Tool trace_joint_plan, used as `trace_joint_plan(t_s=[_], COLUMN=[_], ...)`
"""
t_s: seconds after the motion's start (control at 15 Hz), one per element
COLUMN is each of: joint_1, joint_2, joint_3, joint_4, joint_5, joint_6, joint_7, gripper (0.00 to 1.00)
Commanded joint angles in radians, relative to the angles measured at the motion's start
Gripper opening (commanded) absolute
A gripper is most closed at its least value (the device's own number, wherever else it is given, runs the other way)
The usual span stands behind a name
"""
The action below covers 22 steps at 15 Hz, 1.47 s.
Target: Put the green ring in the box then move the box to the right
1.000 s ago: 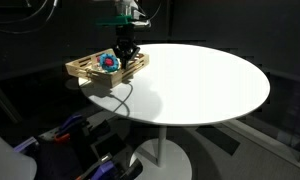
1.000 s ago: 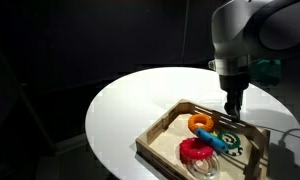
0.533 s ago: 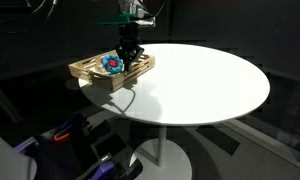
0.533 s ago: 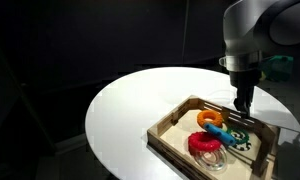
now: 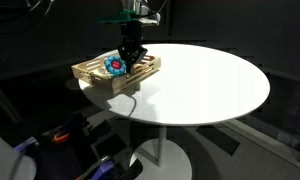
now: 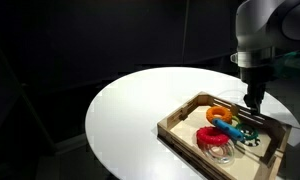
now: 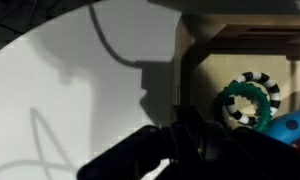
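The box (image 5: 90, 72) is a shallow light wooden tray near the edge of the round white table; it also shows in an exterior view (image 6: 180, 130) and in the wrist view (image 7: 185, 70). The green ring (image 6: 248, 138) lies inside it, near the gripper, and shows with a black-and-white striped ring in the wrist view (image 7: 252, 104). My gripper (image 5: 131, 60) reaches down at the tray's side wall (image 6: 254, 108). In the wrist view its dark fingers (image 7: 190, 150) sit together at the wall, shut on it as far as I can see.
The tray also holds an orange ring (image 6: 218, 112), a red ring (image 6: 212, 138) and a blue-and-red round toy (image 5: 116, 65). The white tabletop (image 5: 210, 80) stretches wide beyond the tray. The surroundings are dark, with clutter on the floor below.
The box and the gripper have slid together across the table, rightward in both exterior views. The rings have stayed inside the box.
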Motion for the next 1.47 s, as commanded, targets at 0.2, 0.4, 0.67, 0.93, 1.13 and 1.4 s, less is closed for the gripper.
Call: trace_joint_plan(t_s=[0.2, 0.4, 0.67, 0.93, 1.13, 1.4], joint_1=[-0.045, -0.066, -0.093, -0.115, -0.133, -0.153], joint_2=[-0.09, -0.105, -0.123, -0.143, -0.152, -0.146], joint_3=[-0.03, -0.045, -0.063, -0.079, -0.089, -0.104], joint_4=[-0.088, -0.1, -0.11, -0.131, -0.141, -0.135], joint_5=[-0.031, -0.054, -0.093, -0.11, -0.117, -0.139], joint_6=[0.057, 0.077, 0.081, 0.082, 0.08, 0.074], joint_7=[0.024, 0.028, 0.034, 0.04, 0.042, 0.038], gripper=[0.05, 0.05, 0.05, 0.05, 0.05, 0.05])
